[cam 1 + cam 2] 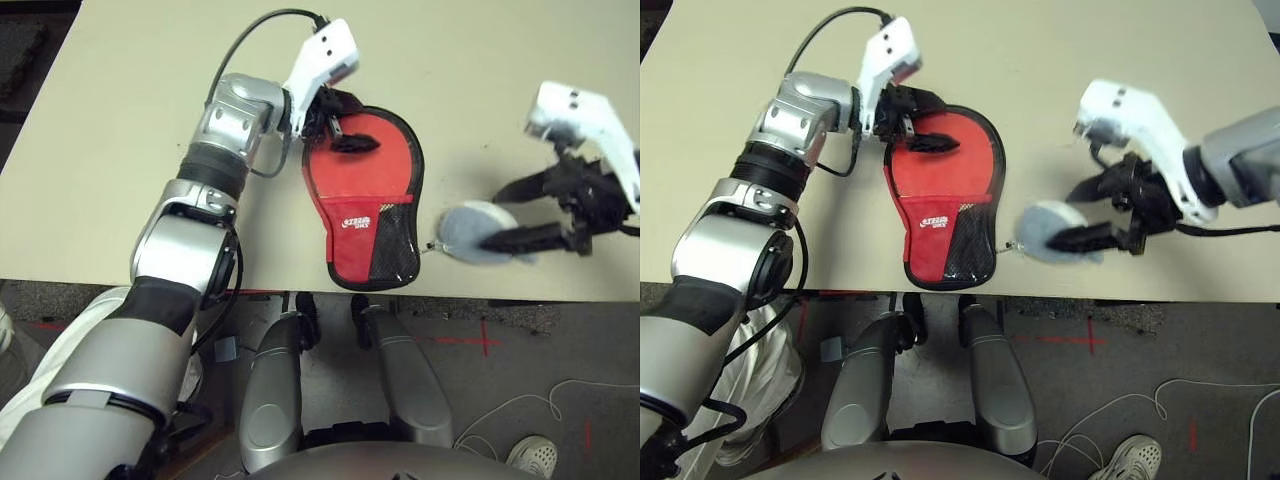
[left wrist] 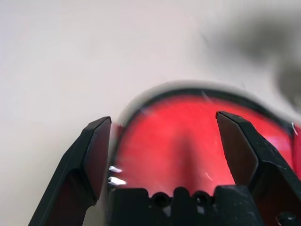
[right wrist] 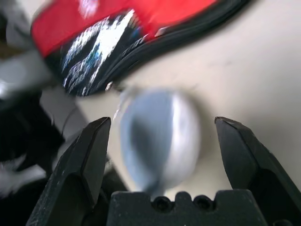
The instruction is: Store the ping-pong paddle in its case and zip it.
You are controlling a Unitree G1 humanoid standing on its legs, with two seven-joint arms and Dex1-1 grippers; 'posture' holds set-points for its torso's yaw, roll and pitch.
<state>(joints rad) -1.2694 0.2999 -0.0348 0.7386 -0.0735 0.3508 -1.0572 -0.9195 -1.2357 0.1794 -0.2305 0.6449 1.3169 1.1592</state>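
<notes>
The red case (image 1: 358,200) lies flat near the table's front edge, its black mesh pocket (image 1: 396,243) toward me. The ping-pong paddle is hidden. My left gripper (image 1: 345,122) stands open over the case's round far end, one finger hovering above the red fabric (image 2: 188,141). My right gripper (image 1: 497,215) is open to the right of the case. A blurred grey fuzzy pouch (image 3: 160,136) sits between its spread fingers without being pinched. That pouch (image 1: 1045,230) lies close to the case's narrow end.
The beige table (image 1: 150,150) ends just below the case and pouch, with floor beyond. A black cable (image 1: 250,40) loops from the left wrist over the tabletop. A shoe (image 1: 1130,462) rests on the floor at lower right.
</notes>
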